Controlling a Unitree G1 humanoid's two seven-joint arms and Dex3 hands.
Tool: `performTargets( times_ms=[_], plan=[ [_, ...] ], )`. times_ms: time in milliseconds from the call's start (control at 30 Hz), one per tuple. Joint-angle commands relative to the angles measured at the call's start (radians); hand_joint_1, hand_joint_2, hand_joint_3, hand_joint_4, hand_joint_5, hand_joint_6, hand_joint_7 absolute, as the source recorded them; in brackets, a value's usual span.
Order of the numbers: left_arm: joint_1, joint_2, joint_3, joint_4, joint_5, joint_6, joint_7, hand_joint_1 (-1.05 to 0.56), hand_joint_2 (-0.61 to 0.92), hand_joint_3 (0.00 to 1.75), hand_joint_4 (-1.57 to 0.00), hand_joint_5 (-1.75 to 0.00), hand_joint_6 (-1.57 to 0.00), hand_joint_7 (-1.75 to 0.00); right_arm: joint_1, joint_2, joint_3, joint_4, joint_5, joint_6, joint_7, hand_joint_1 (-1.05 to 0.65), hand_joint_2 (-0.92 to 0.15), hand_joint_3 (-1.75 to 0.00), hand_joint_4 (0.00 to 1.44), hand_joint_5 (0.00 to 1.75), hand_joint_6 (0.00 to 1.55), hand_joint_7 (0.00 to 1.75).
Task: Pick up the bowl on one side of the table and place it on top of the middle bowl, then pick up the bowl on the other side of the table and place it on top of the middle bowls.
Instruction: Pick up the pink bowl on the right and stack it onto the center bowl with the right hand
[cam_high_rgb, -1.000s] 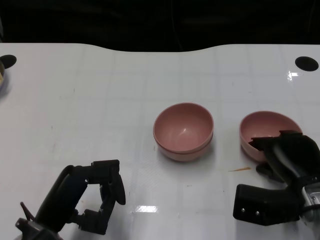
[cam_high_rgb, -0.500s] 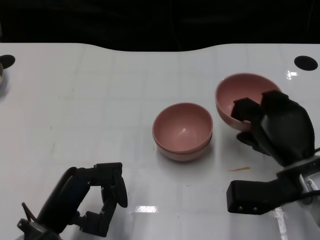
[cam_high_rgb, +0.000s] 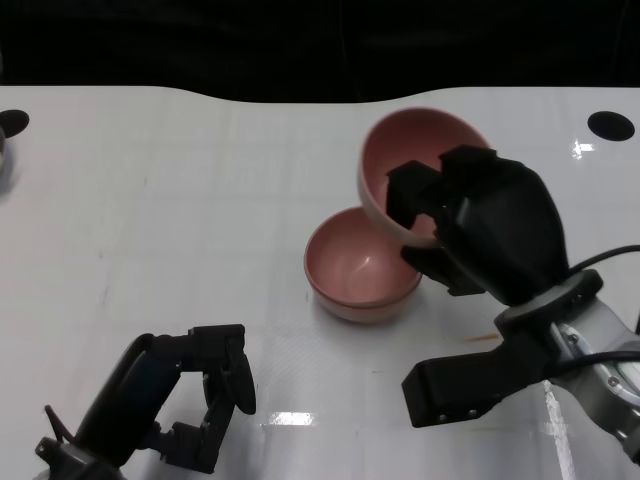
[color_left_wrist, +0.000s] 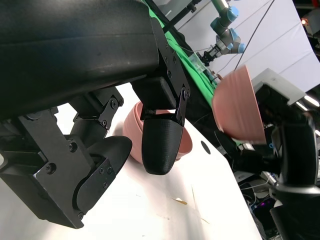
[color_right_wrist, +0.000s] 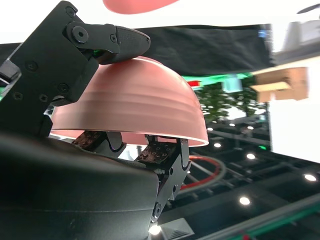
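My right hand (cam_high_rgb: 490, 225) grips a pink bowl (cam_high_rgb: 392, 160) by its rim, fingers inside and outside the wall. The bowl is off the table, tilted on its side, just behind and to the right of the middle pink bowl (cam_high_rgb: 355, 270), overlapping its far rim. The middle bowl shows a second rim line under its lip. In the right wrist view the held bowl (color_right_wrist: 135, 105) fills the middle, clamped by the fingers (color_right_wrist: 107, 40). The left wrist view shows the held bowl (color_left_wrist: 240, 107) in the air above the middle bowl (color_left_wrist: 131, 122). My left hand (cam_high_rgb: 195, 390) hovers low at the front left, holding nothing.
A black round hole (cam_high_rgb: 612, 126) sits at the table's back right and another (cam_high_rgb: 15, 122) at the back left. A thin wooden sliver (cam_high_rgb: 482, 338) lies on the table in front of the right hand. The table's far edge meets a dark backdrop.
The right hand has lifted the bowl from the table's right side and carried it up and left, to just over the middle bowl's far rim. The left hand has stayed put.
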Motion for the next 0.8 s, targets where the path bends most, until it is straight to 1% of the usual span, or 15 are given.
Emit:
performTargets(
  times_ms=[33, 267, 300, 400, 433, 467, 500, 533, 567, 600, 633, 667, 700, 733, 800],
  plan=[
    [0.001, 0.006, 0.007, -0.003, -0.006, 0.003, -0.003, 0.03, 0.19, 1.67, -0.95, -1.72, -0.9, -1.51, -0.025, 0.02, 0.013, 0.028, 0.019, -0.01, 0.025, -0.11, -0.26, -1.11, 1.01, 1.75, 0.79, 1.73],
    [0.004, 0.002, 0.003, -0.009, -0.004, 0.004, -0.004, 0.03, 0.19, 1.66, -0.94, -1.73, -0.9, -1.51, -0.056, 0.042, 0.044, 0.122, -0.004, -0.052, -0.012, -0.1, -0.26, -1.13, 0.98, 1.75, 0.77, 1.75],
    [0.004, 0.001, 0.003, -0.01, -0.003, 0.004, -0.003, 0.03, 0.19, 1.66, -0.94, -1.73, -0.9, -1.51, -0.059, 0.043, 0.049, 0.132, -0.004, -0.052, -0.003, -0.11, -0.28, -1.09, 0.98, 1.75, 0.77, 1.75],
    [0.004, -0.003, 0.002, -0.009, -0.007, 0.003, -0.003, 0.03, 0.19, 1.67, -0.93, -1.73, -0.9, -1.51, -0.073, 0.039, 0.066, 0.173, -0.007, -0.061, 0.001, -0.09, -0.37, -0.82, 0.96, 1.75, 0.75, 1.74],
    [0.004, -0.004, 0.001, -0.008, -0.009, 0.003, -0.005, 0.03, 0.19, 1.67, -0.94, -1.73, -0.9, -1.51, -0.078, 0.036, 0.069, 0.187, 0.0, -0.07, 0.01, -0.1, -0.4, -0.78, 0.95, 1.75, 0.76, 1.69],
    [0.004, -0.005, 0.001, -0.008, -0.011, 0.003, -0.006, 0.03, 0.18, 1.67, -0.94, -1.73, -0.9, -1.51, -0.081, 0.034, 0.07, 0.197, 0.005, -0.077, 0.017, -0.11, -0.44, -0.69, 0.93, 1.75, 0.8, 1.56],
    [0.004, -0.006, 0.001, -0.008, -0.011, 0.003, -0.006, 0.03, 0.18, 1.67, -0.94, -1.73, -0.9, -1.51, -0.08, 0.029, 0.067, 0.199, 0.025, -0.081, 0.064, -0.11, -0.47, -0.64, 0.93, 1.75, 0.82, 1.48],
    [0.003, -0.007, 0.001, -0.009, -0.009, 0.004, -0.005, 0.03, 0.18, 1.68, -0.94, -1.73, -0.9, -1.51, -0.079, 0.022, 0.064, 0.196, 0.044, -0.082, 0.115, -0.15, -0.56, -0.55, 0.9, 1.38, 0.84, 1.0],
    [0.003, -0.007, 0.001, -0.009, -0.007, 0.003, -0.004, 0.02, 0.18, 1.68, -0.94, -1.73, -0.9, -1.5, -0.078, 0.016, 0.061, 0.19, 0.058, -0.081, 0.16, -0.18, -0.62, -0.49, 0.91, 1.08, 0.88, 0.65],
    [0.003, -0.007, 0.001, -0.009, -0.004, 0.003, -0.004, 0.03, 0.18, 1.68, -0.94, -1.73, -0.9, -1.5, -0.077, 0.008, 0.059, 0.184, 0.076, -0.08, 0.214, -0.22, -0.69, -0.41, 0.86, 0.77, 0.88, 0.33],
    [0.003, -0.007, 0.001, -0.009, 0.001, 0.002, -0.001, 0.03, 0.18, 1.68, -0.94, -1.73, -0.9, -1.5, -0.075, 0.001, 0.056, 0.176, 0.096, -0.082, 0.264, -0.25, -0.73, -0.36, 0.82, 0.62, 0.85, 0.22],
    [0.003, -0.007, 0.002, -0.01, 0.005, 0.002, 0.001, 0.03, 0.18, 1.68, -0.94, -1.73, -0.9, -1.5, -0.073, -0.003, 0.052, 0.169, 0.111, -0.084, 0.3, -0.34, -0.84, -0.22, 0.71, 0.38, 0.73, 0.09],
    [0.004, -0.007, 0.002, -0.013, 0.012, 0.006, 0.004, 0.03, 0.18, 1.68, -0.94, -1.72, -0.9, -1.49, -0.07, -0.009, 0.05, 0.16, 0.121, -0.081, 0.335, -0.37, -0.88, -0.17, 0.67, 0.29, 0.69, 0.05],
    [0.005, -0.007, 0.002, -0.017, 0.018, 0.01, 0.007, 0.03, 0.18, 1.67, -0.93, -1.72, -0.9, -1.49, -0.066, -0.015, 0.049, 0.148, 0.129, -0.073, 0.37, -0.5, -0.9, -0.2, 0.55, 0.19, 0.57, 0.02],
    [0.007, -0.008, 0.002, -0.021, 0.023, 0.015, 0.008, 0.02, 0.18, 1.67, -0.93, -1.72, -0.9, -1.49, -0.058, -0.022, 0.045, 0.124, 0.143, -0.054, 0.428, -0.6, -0.92, -0.25, 0.45, 0.12, 0.46, 0.01]
  ],
)
